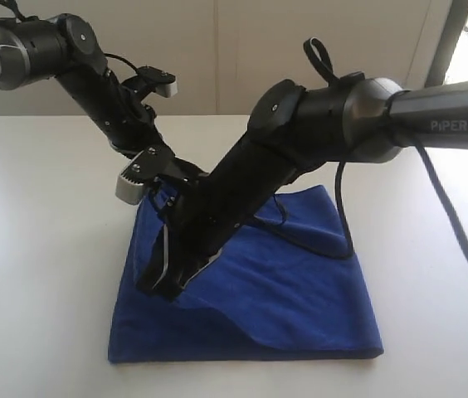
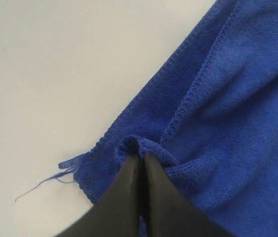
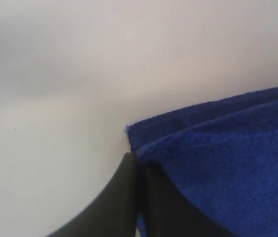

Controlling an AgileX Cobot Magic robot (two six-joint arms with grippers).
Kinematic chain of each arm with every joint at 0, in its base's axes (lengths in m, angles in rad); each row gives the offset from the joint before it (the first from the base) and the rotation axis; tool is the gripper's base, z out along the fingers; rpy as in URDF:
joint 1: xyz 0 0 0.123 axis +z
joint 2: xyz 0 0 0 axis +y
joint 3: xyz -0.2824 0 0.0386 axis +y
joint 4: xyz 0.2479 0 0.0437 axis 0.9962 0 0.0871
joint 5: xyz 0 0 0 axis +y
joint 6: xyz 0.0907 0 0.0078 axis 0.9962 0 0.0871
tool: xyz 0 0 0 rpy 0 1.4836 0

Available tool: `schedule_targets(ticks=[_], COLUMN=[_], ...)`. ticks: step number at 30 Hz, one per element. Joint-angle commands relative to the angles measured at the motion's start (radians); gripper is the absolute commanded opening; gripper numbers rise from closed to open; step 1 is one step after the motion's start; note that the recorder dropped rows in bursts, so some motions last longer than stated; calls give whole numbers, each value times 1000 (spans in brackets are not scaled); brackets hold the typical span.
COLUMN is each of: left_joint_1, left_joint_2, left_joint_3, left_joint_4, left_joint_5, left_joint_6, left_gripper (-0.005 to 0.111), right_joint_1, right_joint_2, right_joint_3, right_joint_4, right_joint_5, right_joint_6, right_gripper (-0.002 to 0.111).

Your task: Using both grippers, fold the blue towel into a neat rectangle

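Open white table [image 1: 35, 274] left, right and near of the blue towel [image 1: 300, 307]. Blocked above the towel's far-left part by the right arm [image 1: 251, 178], slanting down from the right, and by the left arm [image 1: 105, 91] just behind. Also in the way: black cable [image 1: 343, 211] over the towel's far-right part.

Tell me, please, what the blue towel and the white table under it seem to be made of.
The blue towel looks like soft microfibre or terry cloth, matte: fuzzy nap, a stitched hem, a loose thread at one corner. The table looks hard, smooth and white, perhaps laminate or painted board; the pictures leave that open.
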Motion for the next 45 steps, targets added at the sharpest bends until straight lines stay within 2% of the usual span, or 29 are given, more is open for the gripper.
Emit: schedule_targets(ticks=[1,5,9,15,23,28,35,45], left_joint_1=[-5,-5,-5,-5,-5,-5,-5,-5], left_joint_2=[-16,-26,-30,-41,-41,-41,-29,10], left_joint_3=[-1,-1,-33,-103,-120,-120,-111,-111], left_joint_4=[-128,-268,-299,-220,-13,26,67,104], left_joint_5=[-23,-43,-28,47,85,93,99,113], left_joint_6=[-1,56,72,48,-46,-48,-48,-48], left_gripper=[0,0,0,0,0,0,0,0], right_joint_1=[3,3,3,3,6,6,10,71], right_joint_2=[-51,-137,-223,-271,-259,-231,-171,-52], right_joint_3=[-2,-2,-2,-2,-2,-2,-2,-2], right_joint_4=[-158,-401,-431,-406,-300,-298,-203,-140], right_joint_5=[-13,-45,-45,-51,-65,-72,-83,-137], right_joint_6=[114,288,306,313,292,292,245,178], right_gripper=[0,0,0,0,0,0,0,0])
